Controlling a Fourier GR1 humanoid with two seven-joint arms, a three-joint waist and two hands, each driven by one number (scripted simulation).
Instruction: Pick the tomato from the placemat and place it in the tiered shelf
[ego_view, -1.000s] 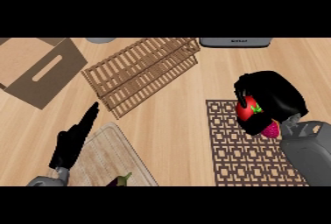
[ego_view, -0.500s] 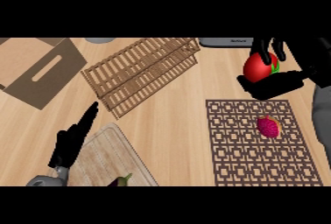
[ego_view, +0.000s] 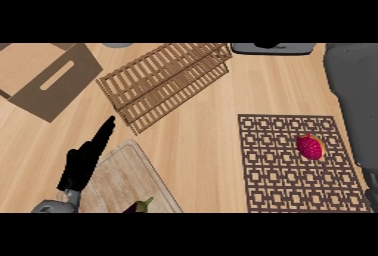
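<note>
At lower left, the left hand rests open, fingers straight, holding nothing. Right hand and tomato: not visible; only a grey forearm at right edge. Well right of the left hand, the placemat carries a pink fruit; tiered shelf lies above it.

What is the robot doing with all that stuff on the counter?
It is meant to move a tomato from the placemat to the wooden tiered shelf. No tomato shows right now, and only a pink fruit lies on the placemat. The right forearm runs up the right edge, with its robot hand out of view. The left robot hand rests open over the cutting board, holding nothing.
</note>
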